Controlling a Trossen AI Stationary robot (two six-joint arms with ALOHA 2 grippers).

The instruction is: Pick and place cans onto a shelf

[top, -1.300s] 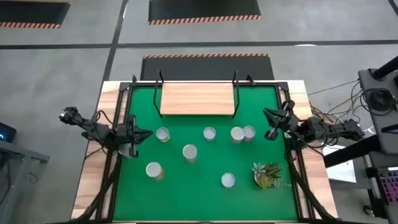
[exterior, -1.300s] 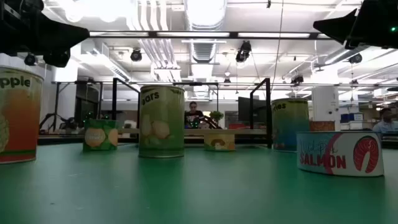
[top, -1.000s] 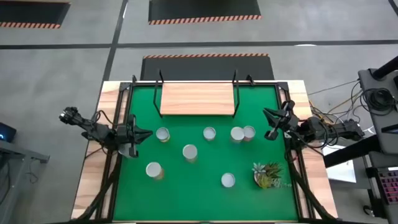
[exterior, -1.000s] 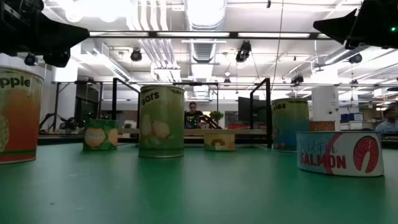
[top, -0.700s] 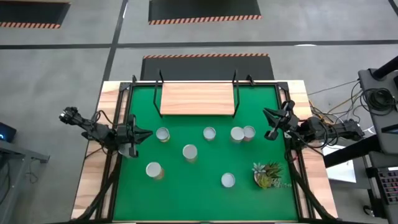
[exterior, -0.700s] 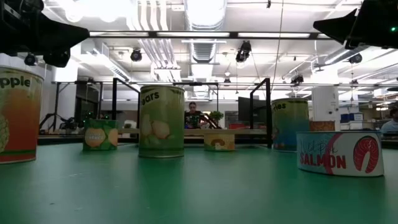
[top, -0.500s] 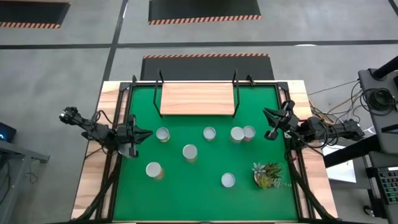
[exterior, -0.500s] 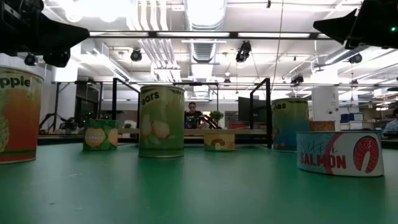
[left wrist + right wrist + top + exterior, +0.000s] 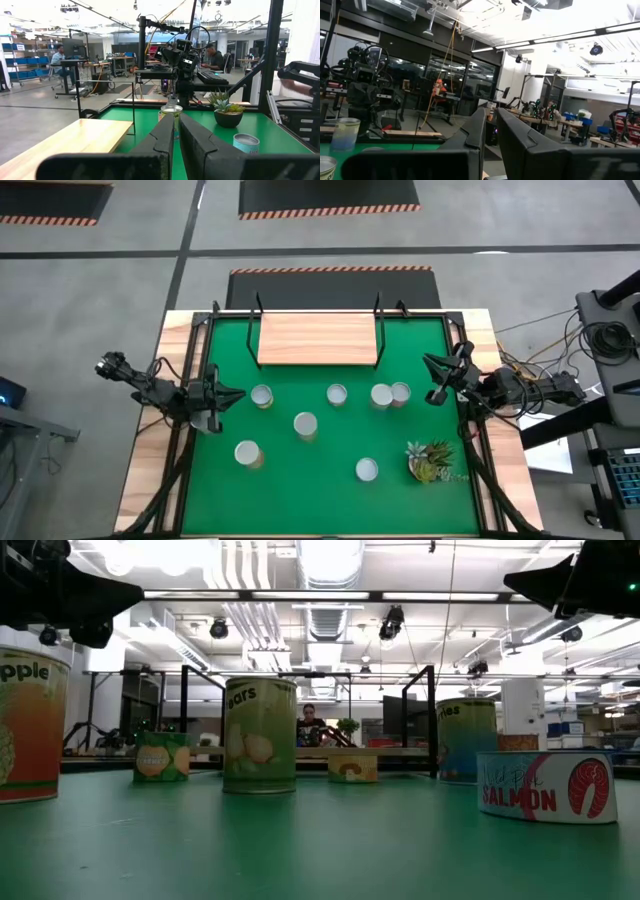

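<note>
Several cans with shiny round tops stand on the green mat: can, can, a touching pair, can, can and can. The light-wood shelf lies at the mat's far side with nothing on it. My left gripper hovers shut at the mat's left edge, just left of the nearest can. My right gripper hovers shut at the right edge, right of the pair. From table height I see a pears can and a flat salmon tin. Neither gripper holds anything.
A small leafy plant sits at the mat's front right, near the front can. Black brackets rise at the shelf's ends. Wooden table edges flank the mat. A person sits in the room beyond.
</note>
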